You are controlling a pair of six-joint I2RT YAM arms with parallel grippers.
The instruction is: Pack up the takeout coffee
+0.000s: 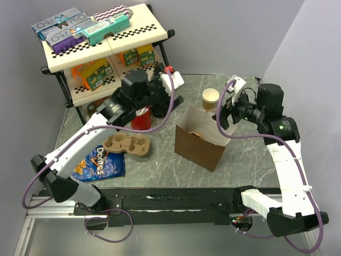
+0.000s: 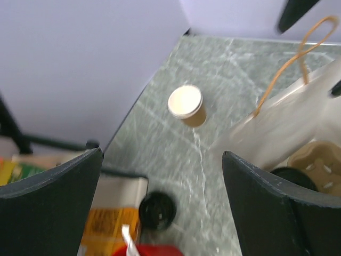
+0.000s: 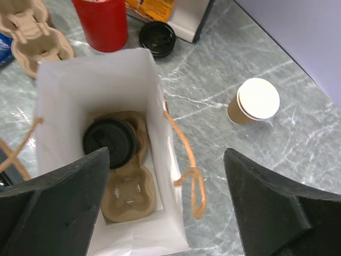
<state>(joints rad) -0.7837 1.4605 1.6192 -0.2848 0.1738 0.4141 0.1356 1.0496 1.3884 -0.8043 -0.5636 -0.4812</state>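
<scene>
Right gripper (image 3: 166, 160): fingers spread wide with nothing between them, hanging over the open mouth of the paper bag (image 1: 198, 148). Left gripper (image 2: 162, 156): also spread wide and holding nothing, up above the far left part of the table (image 1: 250, 160), beside the red cup (image 1: 141, 118). We find the takeout coffee (image 3: 110, 141) inside the bag. From the right wrist view only its round black lid shows, seated in one socket of a pulp cup carrier (image 3: 128, 194) that lies on the bag floor. The carrier's other socket, nearer the camera, shows its cross-cut bottom. The bag stands upright near the table centre, brown outside and white inside, with one twine handle (image 3: 187, 173) drooping over its right wall. In the left wrist view we see only a sliver of the black lid past the right finger, too blurred to say more. A lidless tan cup (image 1: 211, 98) stands upright on the marble, just beyond the bag and apart from it. A loose black lid (image 3: 157, 38) lies flat near the red cup. A second cup carrier (image 1: 128, 145) sits on the table left of the bag, with a blue chip bag (image 1: 98, 162) just beside it. A shelf (image 1: 101, 50) of boxes stands at the far left corner.
</scene>
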